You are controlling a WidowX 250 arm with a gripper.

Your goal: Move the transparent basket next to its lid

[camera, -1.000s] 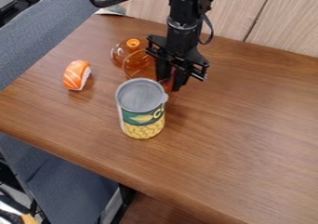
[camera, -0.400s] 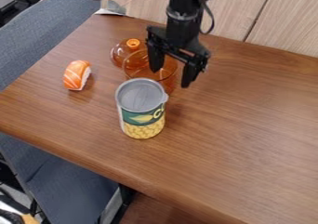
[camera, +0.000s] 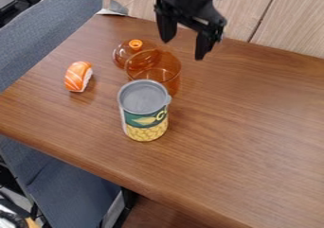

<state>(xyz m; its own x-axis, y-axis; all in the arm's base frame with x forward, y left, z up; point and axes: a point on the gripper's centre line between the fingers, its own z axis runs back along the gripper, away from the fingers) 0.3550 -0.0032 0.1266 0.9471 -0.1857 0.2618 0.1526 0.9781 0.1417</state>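
Observation:
The black gripper (camera: 184, 47) hangs open above the back of the table, up and to the right of the basket, with nothing between its fingers. The transparent amber basket (camera: 167, 72) stands upright on the table, its lower front partly hidden by a can. Right beside it, at its back left, lies the transparent orange lid (camera: 121, 55) with a knob on top. In this view the two overlap at their edges, and I cannot tell whether they touch.
A corn can (camera: 145, 111) stands just in front of the basket. The sushi piece (camera: 78, 76) lies to the left on the wooden table (camera: 247, 123). Behind the table's back edge rises a wooden panel (camera: 291, 23); a grey sofa (camera: 44, 33) borders the left.
The gripper was low at the basket's right side; it has opened and risen up and back, away from it. Basket, lid, can and sushi have not visibly moved.

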